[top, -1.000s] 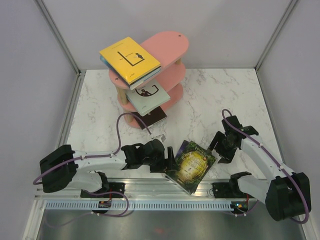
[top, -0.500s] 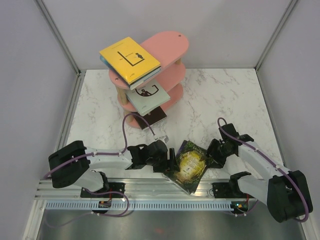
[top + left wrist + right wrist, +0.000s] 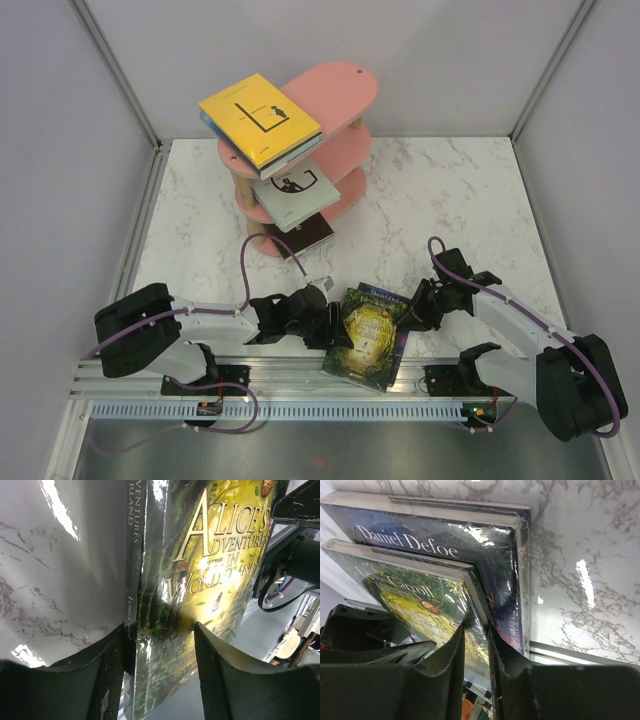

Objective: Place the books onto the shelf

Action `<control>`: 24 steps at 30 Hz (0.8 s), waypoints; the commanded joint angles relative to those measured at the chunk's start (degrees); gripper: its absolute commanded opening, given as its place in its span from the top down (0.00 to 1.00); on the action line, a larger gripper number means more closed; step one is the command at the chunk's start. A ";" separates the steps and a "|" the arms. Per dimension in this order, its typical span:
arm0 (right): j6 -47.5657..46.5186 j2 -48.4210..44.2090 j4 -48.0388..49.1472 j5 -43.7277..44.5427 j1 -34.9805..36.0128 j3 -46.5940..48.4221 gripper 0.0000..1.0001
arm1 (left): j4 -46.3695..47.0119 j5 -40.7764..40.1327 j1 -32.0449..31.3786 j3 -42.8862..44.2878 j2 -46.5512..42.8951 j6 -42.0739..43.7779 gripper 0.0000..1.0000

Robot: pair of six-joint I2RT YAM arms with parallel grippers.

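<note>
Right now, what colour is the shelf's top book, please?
The book is bright yellow; top view shows it best.

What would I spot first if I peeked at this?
The shiny green-gold book at the near edge of the table, with the left gripper and right gripper on either side of it. Next comes the tall pink shelf at the back left, a bright yellow book lying on its top board.

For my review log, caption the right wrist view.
Right end effector pinches a corner of the Alice book lying on the Daniel Defoe book on marble table.
</note>
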 commanded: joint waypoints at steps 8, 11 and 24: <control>3.63 0.89 7.06 -1.27 4.24 -2.80 0.78 | 16.01 0.28 -0.40 -2.05 -9.08 -6.50 0.98; 4.86 0.54 9.35 -2.32 5.90 -2.71 0.78 | 20.40 -0.60 -0.49 -4.25 -11.11 -7.81 0.96; 5.58 -0.78 13.40 -5.14 9.95 -0.08 0.70 | 26.94 -2.70 -1.19 -7.08 -13.84 -10.99 0.98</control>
